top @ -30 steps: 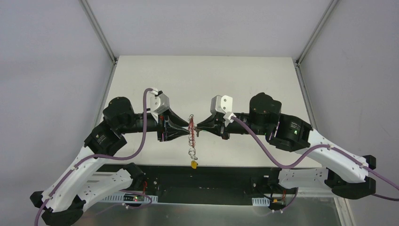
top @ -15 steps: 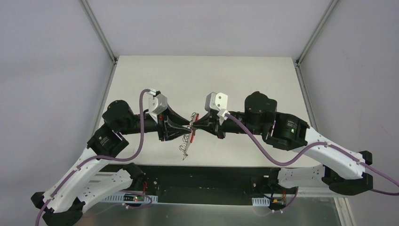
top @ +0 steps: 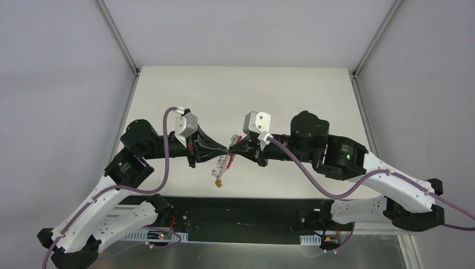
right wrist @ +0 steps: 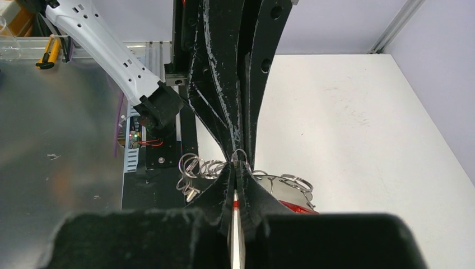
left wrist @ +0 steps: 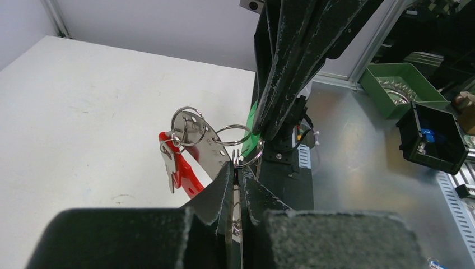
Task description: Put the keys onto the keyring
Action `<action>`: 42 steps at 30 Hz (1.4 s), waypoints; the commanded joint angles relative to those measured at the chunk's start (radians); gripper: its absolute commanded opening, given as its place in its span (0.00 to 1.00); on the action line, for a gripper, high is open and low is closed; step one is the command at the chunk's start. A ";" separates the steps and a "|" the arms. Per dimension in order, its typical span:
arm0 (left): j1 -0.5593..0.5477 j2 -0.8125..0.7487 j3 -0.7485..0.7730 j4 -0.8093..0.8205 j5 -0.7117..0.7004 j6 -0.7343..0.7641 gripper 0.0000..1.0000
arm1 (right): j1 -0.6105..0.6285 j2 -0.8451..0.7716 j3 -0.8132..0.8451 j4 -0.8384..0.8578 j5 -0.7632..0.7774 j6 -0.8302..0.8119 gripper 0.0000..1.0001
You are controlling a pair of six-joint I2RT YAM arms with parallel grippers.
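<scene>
Red-and-grey oval keyring with silver wire rings (left wrist: 182, 171) clamped in mid-air between left gripper (left wrist: 236, 167) and right gripper (right wrist: 235, 170), small silver key with yellow tag (top: 217, 182) dangling beneath: hold both pinches firm, turn slowly, avoid pulling apart.

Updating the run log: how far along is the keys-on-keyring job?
Done: one yellow-tagged key hangs below the keyring, seemingly attached. In hand: left gripper and right gripper both pinch the keyring in mid-air, a green tag beside the right one. Left: whether the green key is threaded is unclear; no red-tagged key is identifiable.
</scene>
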 commanded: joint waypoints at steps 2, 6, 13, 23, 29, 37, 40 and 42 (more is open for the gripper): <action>-0.007 -0.008 -0.010 0.058 0.061 0.002 0.00 | 0.008 -0.025 0.046 0.058 0.049 0.022 0.00; -0.007 -0.030 -0.013 0.058 0.062 0.007 0.00 | 0.009 -0.039 0.030 0.059 0.087 0.035 0.00; -0.007 -0.055 0.016 0.039 0.047 0.022 0.00 | 0.009 -0.115 -0.074 0.067 0.104 0.085 0.00; -0.007 -0.044 0.039 0.047 0.017 0.026 0.00 | 0.009 -0.157 -0.188 0.088 0.030 0.143 0.00; -0.007 -0.046 0.040 0.064 0.021 0.022 0.00 | 0.009 -0.153 -0.193 0.080 0.059 0.132 0.15; -0.007 -0.058 0.038 0.064 0.023 0.014 0.00 | 0.010 -0.159 -0.142 0.046 0.049 0.026 0.37; -0.008 -0.058 0.041 0.064 0.031 0.007 0.00 | 0.010 -0.139 -0.109 0.034 0.005 -0.009 0.37; -0.008 -0.058 0.042 0.064 0.029 0.005 0.00 | 0.011 -0.120 -0.086 0.027 -0.031 -0.033 0.34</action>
